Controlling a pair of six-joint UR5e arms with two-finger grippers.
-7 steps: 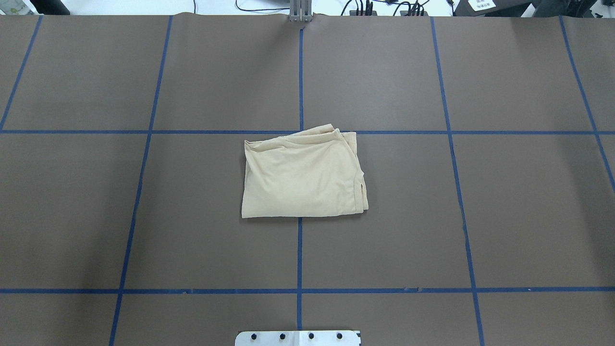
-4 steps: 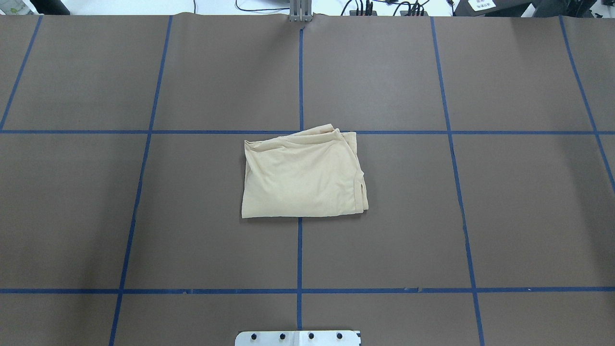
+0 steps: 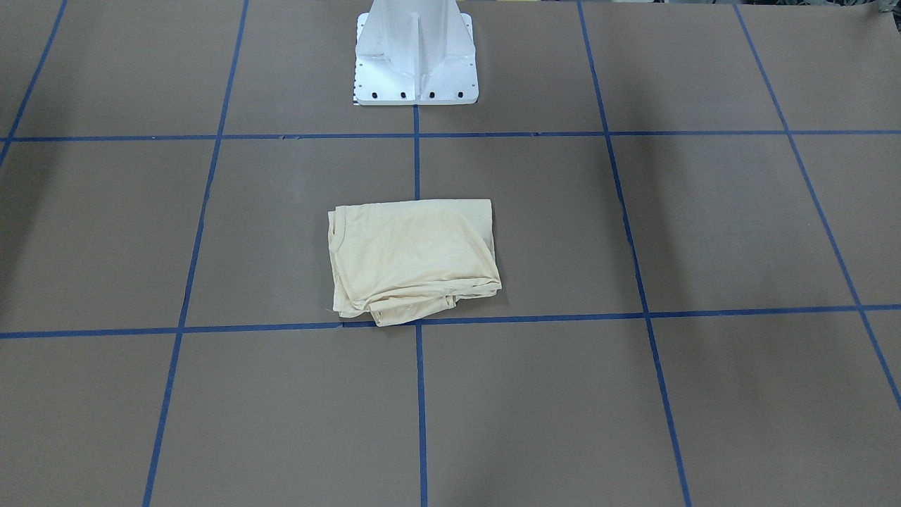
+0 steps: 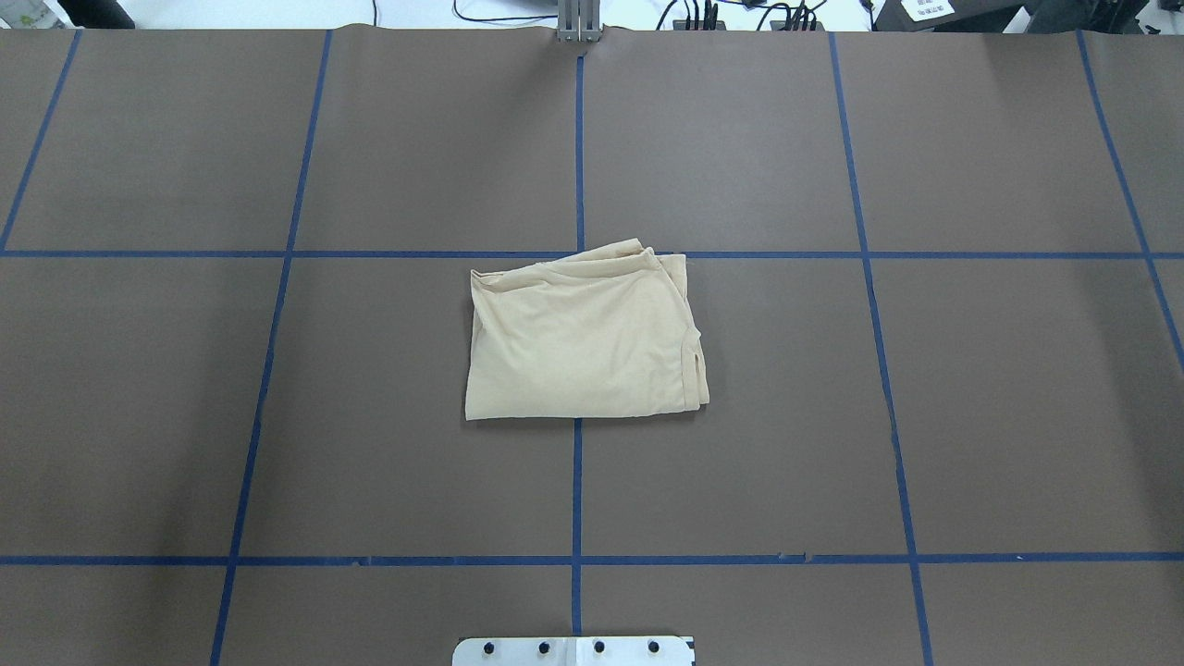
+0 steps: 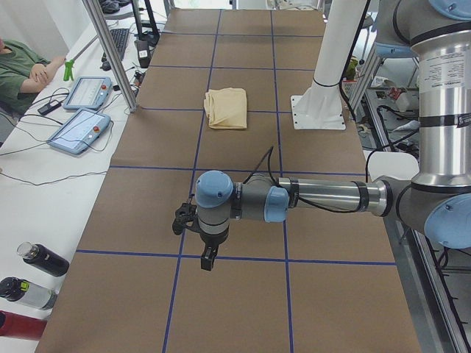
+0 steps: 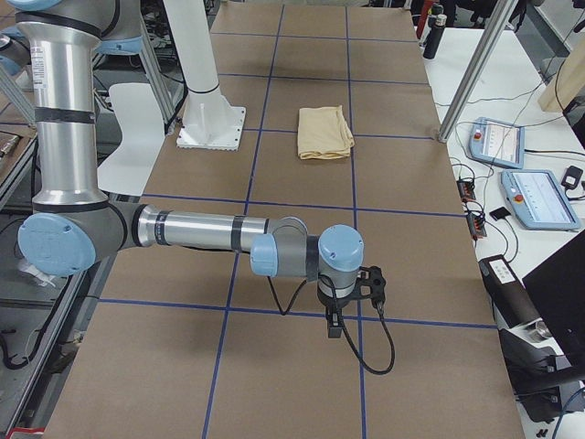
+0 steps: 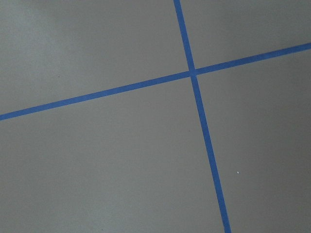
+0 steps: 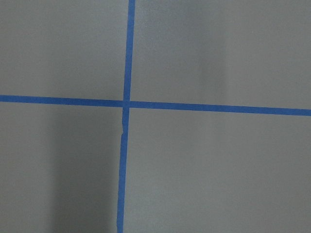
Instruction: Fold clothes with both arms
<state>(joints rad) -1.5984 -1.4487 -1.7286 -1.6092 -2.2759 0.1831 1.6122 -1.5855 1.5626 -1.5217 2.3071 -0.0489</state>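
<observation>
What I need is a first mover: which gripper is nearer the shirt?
Neither clearly: left gripper hangs far left of the shirt, right gripper about equally far right.

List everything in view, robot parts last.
shirt: one, cream, folded, mid-table.
table: one, brown cover, blue tape grid.
pedestal: one, white, at the table's robot-side edge.
pendants: two, grey-blue, on the white bench.
bottles: three, two dark and one red, on the bench's near end.
person: one, green top, at the bench's far end.
left arm: grey, blue caps, over the table's left end.
right arm: same colours, over the right end.
left pincer: black, pointing down; state unclear.
right pincer: black, pointing down; state unclear.
</observation>
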